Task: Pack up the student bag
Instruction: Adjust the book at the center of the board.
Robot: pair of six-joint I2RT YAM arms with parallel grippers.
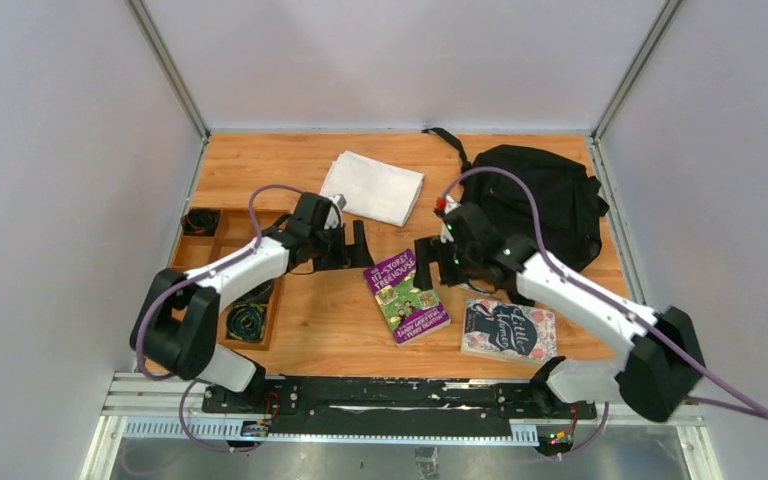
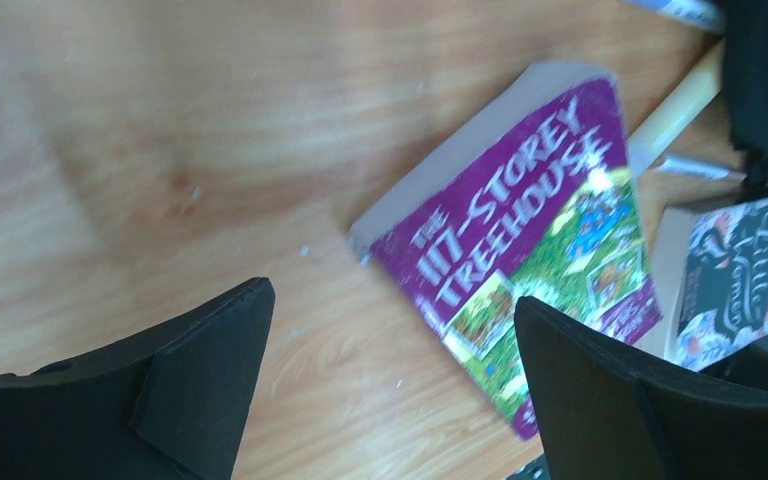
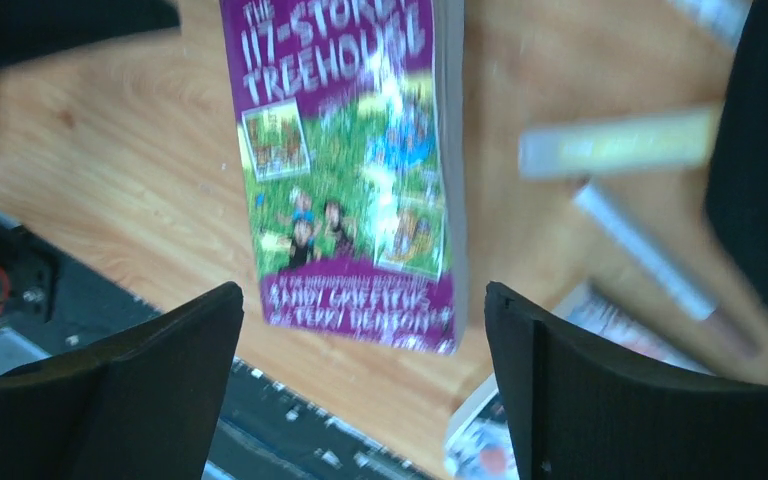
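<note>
The black student bag point(image 1: 545, 200) lies at the back right of the wooden table. A purple "117-Storey Treehouse" book point(image 1: 407, 297) lies flat in the middle; it shows in the left wrist view point(image 2: 530, 270) and the right wrist view point(image 3: 345, 170). A dark floral "Little Women" book point(image 1: 508, 331) lies to its right, near the front. My left gripper point(image 1: 352, 244) is open and empty, just left of the purple book. My right gripper point(image 1: 430, 262) is open and empty, above the purple book's upper right corner, near the bag's front edge.
A folded white cloth point(image 1: 373, 187) lies at the back centre. A wooden tray point(image 1: 222, 262) with coiled cables sits at the left edge. Pens or markers point(image 3: 620, 145) lie by the bag, blurred. The black rail point(image 1: 390, 392) runs along the front.
</note>
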